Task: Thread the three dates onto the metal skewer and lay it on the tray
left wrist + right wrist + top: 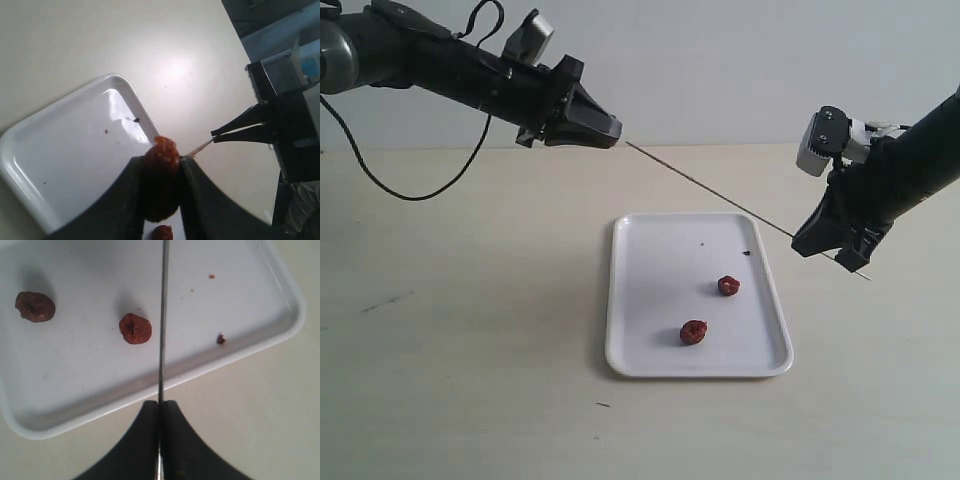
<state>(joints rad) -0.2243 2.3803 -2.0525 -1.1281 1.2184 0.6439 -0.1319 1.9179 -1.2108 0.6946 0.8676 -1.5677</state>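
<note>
Tabletop (470,350); left gripper (612,134) pinches date (161,180); right gripper (160,407), skewer (163,315).

- The tray (660,270): white plastic; a smooth, glossy finish is shown, with light reflected on it.
- The metal skewer (705,188): thin grey metal; a smooth, faintly shiny surface is seen.
- The dates (693,332): dark red-brown skin, wrinkled, rough and mostly matt.
- The left pincer (162,161) and right pincer (160,402): black, smooth, matt fingers, seemingly plastic.
- The worktop (460,350): pale beige; a smooth, matt finish is seen, faintly scuffed.
</note>
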